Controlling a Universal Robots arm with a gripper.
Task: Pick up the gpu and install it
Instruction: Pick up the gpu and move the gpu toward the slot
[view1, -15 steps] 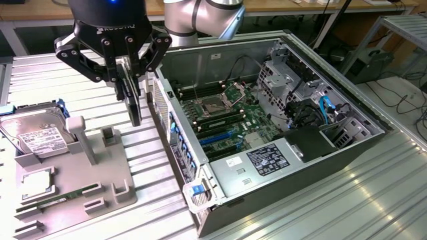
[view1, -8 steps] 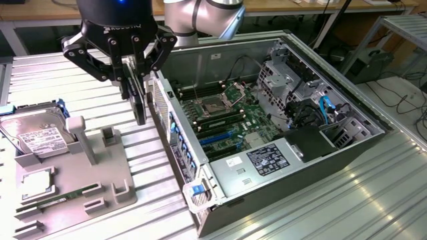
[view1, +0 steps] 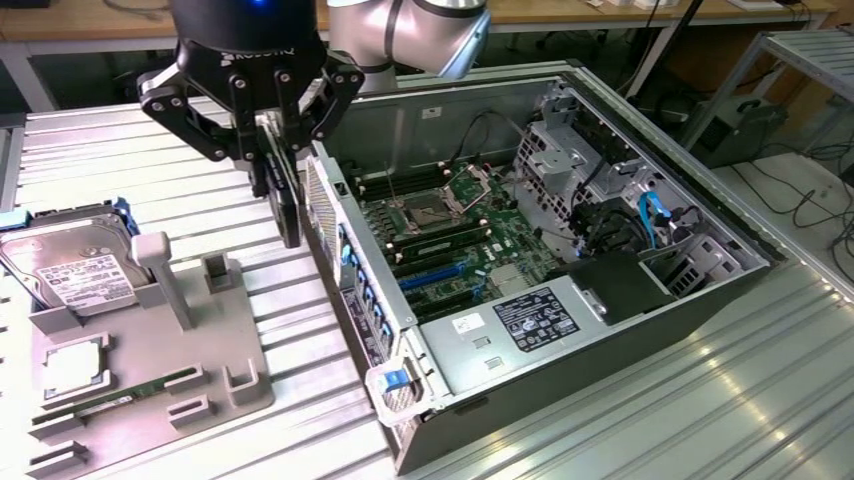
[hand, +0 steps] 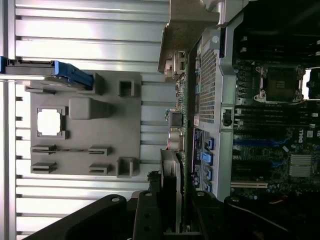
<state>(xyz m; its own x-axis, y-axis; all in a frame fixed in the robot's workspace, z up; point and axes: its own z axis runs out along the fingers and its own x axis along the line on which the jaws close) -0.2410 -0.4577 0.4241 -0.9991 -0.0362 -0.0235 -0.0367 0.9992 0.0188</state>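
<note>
The gpu (view1: 284, 205), clamped upright in the jaws of the gripper (view1: 276, 152), hangs over the narrow strip of bare surface (view1: 300, 330) between the grey fixture (view1: 200, 370) and the computer case (view1: 561, 410). The case's perforated wall (view1: 324, 215) stands just beside the card, between it and the motherboard (view1: 454, 235). The case is open on top, with free room above the blue slots (view1: 434, 280). The drive cage (view1: 561, 160), cables (view1: 650, 215) and black box (view1: 627, 285) crowd the exterior view's right. The fixture's upright post (view1: 151, 270) rises on the other side.
</note>
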